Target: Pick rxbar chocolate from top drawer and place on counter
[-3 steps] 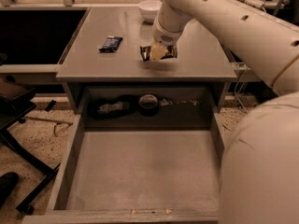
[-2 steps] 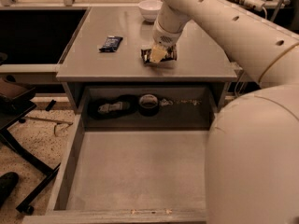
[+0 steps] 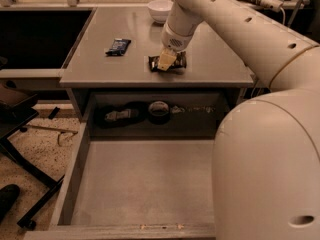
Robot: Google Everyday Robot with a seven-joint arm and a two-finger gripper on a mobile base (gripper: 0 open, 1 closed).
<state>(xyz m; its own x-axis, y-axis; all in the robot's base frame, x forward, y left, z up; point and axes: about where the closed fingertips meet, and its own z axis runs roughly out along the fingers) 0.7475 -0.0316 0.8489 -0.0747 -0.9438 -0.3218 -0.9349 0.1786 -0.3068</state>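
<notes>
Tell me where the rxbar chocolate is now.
The rxbar chocolate lies on the counter near the front edge, under the gripper, right of the blue bar.

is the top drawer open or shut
Open: the top drawer is pulled far out from under the counter, its grey bottom in view. The gripper is up on the counter, at the rxbar chocolate.

The gripper (image 3: 166,60) is hanging right at the rxbar chocolate (image 3: 180,62), which is lying on the tabletop (image 3: 215,59) near its front edge. A dark blue bar (image 3: 118,46) is lying apart from it. The top drawer (image 3: 75,174) is standing pulled out below.
</notes>
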